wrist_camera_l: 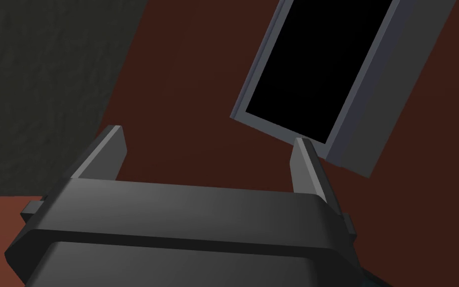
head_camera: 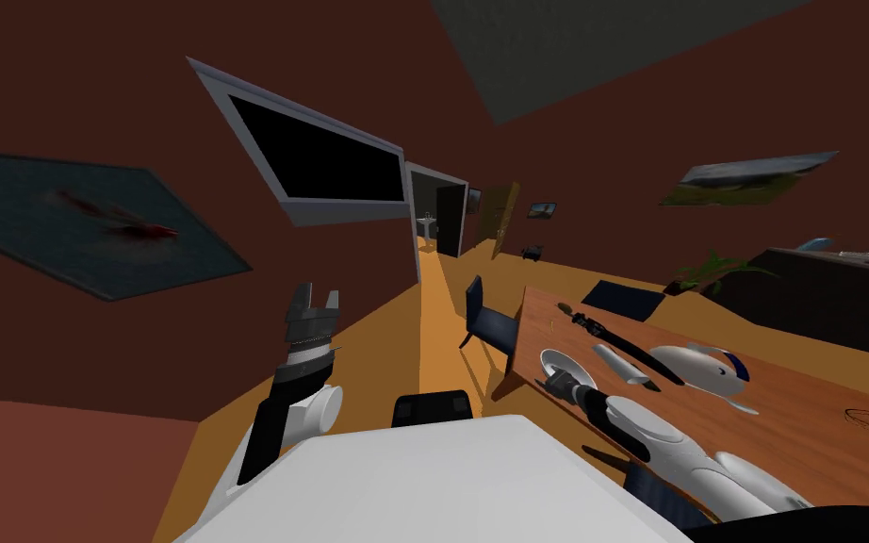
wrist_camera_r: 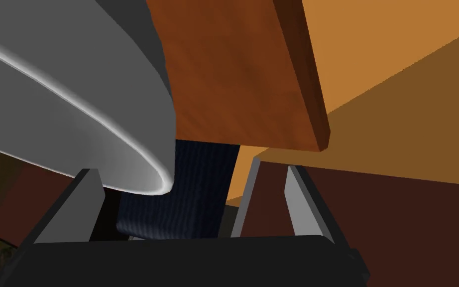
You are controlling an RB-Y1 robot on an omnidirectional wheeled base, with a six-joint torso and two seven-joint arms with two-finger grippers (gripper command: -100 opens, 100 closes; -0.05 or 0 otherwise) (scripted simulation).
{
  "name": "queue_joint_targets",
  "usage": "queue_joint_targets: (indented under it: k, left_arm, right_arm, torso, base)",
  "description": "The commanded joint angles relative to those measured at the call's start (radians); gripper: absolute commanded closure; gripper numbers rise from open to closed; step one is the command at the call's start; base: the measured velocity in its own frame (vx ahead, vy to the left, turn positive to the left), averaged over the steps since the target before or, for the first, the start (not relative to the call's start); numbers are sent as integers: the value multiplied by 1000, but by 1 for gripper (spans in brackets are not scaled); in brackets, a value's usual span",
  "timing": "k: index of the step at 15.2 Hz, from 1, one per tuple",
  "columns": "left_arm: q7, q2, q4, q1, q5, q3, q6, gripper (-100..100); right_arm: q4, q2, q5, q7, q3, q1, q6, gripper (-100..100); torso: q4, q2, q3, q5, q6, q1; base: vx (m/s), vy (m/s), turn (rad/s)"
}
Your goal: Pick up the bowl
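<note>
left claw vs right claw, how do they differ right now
The left claw is raised well away from the table and points at the dark red wall. The right claw reaches low to the table's near corner. The left claw has nothing in its gap, while the white bowl has its rim reaching into the right claw's gap. Both claws are open.

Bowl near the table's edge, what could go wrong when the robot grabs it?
The bowl sits near the table corner, so a nudge from the right end effector might push it off. In the right wrist view only its rim lies between the open fingers, close to one finger, so a pinch there might slip or tip it.
</note>
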Motion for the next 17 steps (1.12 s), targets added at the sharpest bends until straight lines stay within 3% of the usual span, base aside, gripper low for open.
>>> queue_joint_targets:
  k: [1,2,3,4,5,8,11,13,17]
  left_arm:
    - [0,0,0,0,0,0,0,0]
    - [0,0,0,0,0,0,0,0]
    - [0,0,0,0,0,0,0,0]
    - [0,0,0,0,0,0,0,0]
    - [0,0,0,0,0,0,0,0]
    - [0,0,0,0,0,0,0,0]
    - [0,0,0,0,0,0,0,0]
    - [0,0,0,0,0,0,0,0]
    - [0,0,0,0,0,0,0,0]
  right_arm:
    - [50,-27,50,-8,26,0,28,-100]
    - [52,-27,60,-8,26,0,28,-100]
    - [94,-41,88,-5,38,-3,37,-100]
    - [94,-41,97,-5,38,-3,37,-100]
    - [132,-53,128,-2,49,-6,45,-100]
    - [170,-63,164,1,60,-8,52,-100]
    - [239,-81,221,6,79,-13,65,-100]
    - [239,-81,221,6,79,-13,65,-100]
    - [292,-93,267,9,96,-16,75,-100]
  torso:
    - [0,0,0,0,0,0]
    - [0,0,0,0,0,1]
    - [0,0,0,0,0,1]
    - [0,0,0,1,0,1]
    - [0,0,0,1,0,1]
    - [0,0,0,0,0,1]
    - [0,0,0,1,0,1]
    - [0,0,0,0,0,1]
    - [0,0,0,0,0,-2]
  base:
    - [8,75,164]
    - [9,71,127]
    - [5,75,120]
    - [4,68,100]
    - [3,70,145]
    - [1,71,100]
    - [12,71,105]
    - [9,53,54]
    - [6,36,57]
